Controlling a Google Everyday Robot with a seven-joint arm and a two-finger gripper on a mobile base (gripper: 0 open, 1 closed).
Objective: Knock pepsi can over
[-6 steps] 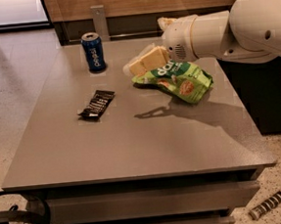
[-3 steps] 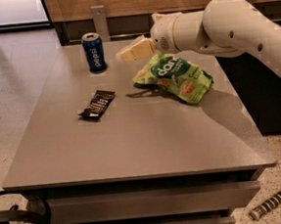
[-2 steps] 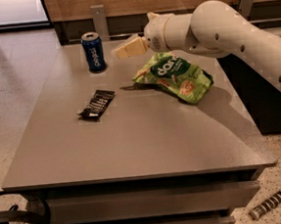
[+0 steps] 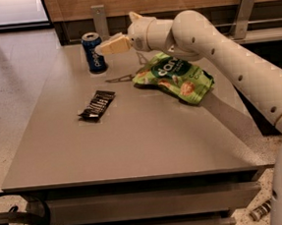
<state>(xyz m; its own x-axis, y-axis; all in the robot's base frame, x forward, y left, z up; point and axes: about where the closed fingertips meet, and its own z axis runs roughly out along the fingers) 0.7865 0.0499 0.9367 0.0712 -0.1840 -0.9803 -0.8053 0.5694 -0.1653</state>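
Observation:
The pepsi can (image 4: 93, 52) is blue with white lettering and a silver top. It stands upright at the far left of the grey table (image 4: 133, 140). My gripper (image 4: 102, 48) is at the end of the white arm reaching in from the right. Its tips are level with the can's upper half, right at the can's right side. Whether it touches the can I cannot tell.
A flat black snack wrapper (image 4: 97, 105) lies on the table's left middle. A green chip bag (image 4: 175, 77) lies under my arm at the right. A wooden wall with metal brackets runs behind the table. The table drops off to the floor on the left.
My arm has swung left across the chip bag, and the gripper has moved from above the bag to right beside the can. The can still stands upright.

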